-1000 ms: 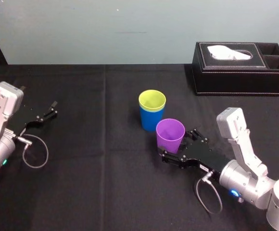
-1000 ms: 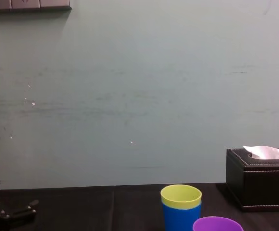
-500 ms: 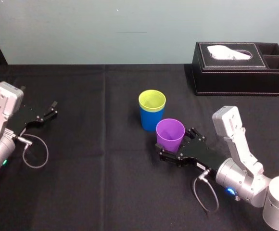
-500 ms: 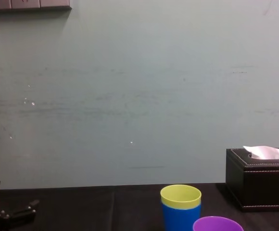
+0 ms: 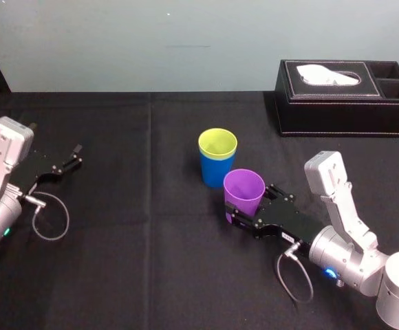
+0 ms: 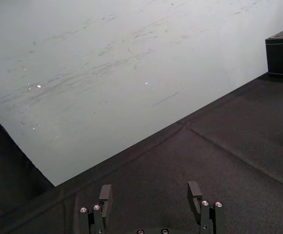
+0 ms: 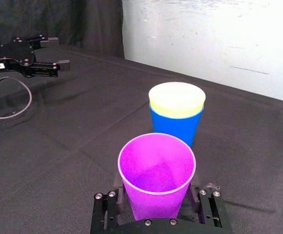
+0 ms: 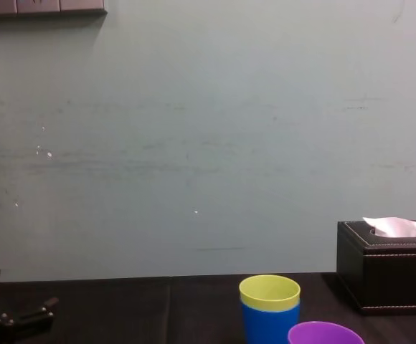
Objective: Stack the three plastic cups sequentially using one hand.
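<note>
Presently on record, item by item.

Surface: black cloth (image 5: 117, 268) covering the whole table, with one crease running front to back.

Room: pale grey-green wall (image 5: 151, 41) directly behind the table, lightly scuffed.

Far right, by the wall: black tissue box (image 5: 323, 110). A white tissue (image 5: 327, 74) stands out of its slot, and two open compartments sit at its right end.

Centre: blue cup (image 5: 215, 173), upright, with the yellow-green cup (image 5: 217, 143) nested inside it, rim standing proud.

Just in front and to the right of that pair, near but apart: purple cup (image 5: 243, 192), upright, mouth up, standing on the cloth.

My right gripper (image 5: 250, 205): low over the cloth, fingers spread, one at each side of the purple cup's lower wall. My right wrist view shows a dark sliver between the cup and one finger, so the cup is not clamped.

My left gripper (image 5: 76, 156): parked at the far left of the table, fingers apart, holding nothing. A grey cable loop (image 5: 51, 216) lies beside it.

Change against a second ago: my right gripper has slid forward and toward my left, so the purple cup now sits deeper between the fingers. The purple cup, the nested pair, the black tissue box and my left gripper stand where they stood.
</note>
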You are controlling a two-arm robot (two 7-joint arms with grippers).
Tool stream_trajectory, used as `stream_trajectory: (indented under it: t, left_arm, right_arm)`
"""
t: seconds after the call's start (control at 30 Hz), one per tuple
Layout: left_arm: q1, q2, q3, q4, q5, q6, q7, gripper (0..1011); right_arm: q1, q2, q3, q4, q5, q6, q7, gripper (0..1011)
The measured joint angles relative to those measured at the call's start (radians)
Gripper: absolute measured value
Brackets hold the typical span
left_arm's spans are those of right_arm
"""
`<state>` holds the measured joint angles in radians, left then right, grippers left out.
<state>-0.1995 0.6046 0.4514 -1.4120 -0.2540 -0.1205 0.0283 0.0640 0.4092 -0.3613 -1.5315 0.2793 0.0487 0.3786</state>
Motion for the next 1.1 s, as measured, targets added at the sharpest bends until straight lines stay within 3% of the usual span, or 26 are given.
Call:
stream_trajectory:
  t: [0.3,0.7,0.93,1.1]
  left_arm:
    - [0.0,0.0,0.0,0.0,0.0,0.0,0.0,1011]
    - [0.0,0.0,0.0,0.0,0.0,0.0,0.0,1011]
    - [0.0,0.0,0.0,0.0,0.0,0.0,0.0,1011]
    - [0.0,0.0,0.0,0.0,0.0,0.0,0.0,1011]
  right_arm:
    - [-0.001,0.01,0.004,-0.03,-0.005,0.001,0.003,715]
    - [0.036,0.046,0.035,-0.166,0.05,0.113,0.032,715]
    - [0.088,0.05,0.017,-0.205,0.067,0.169,0.031,715]
    - [0.14,0.029,-0.008,-0.184,0.072,0.193,0.018,715]
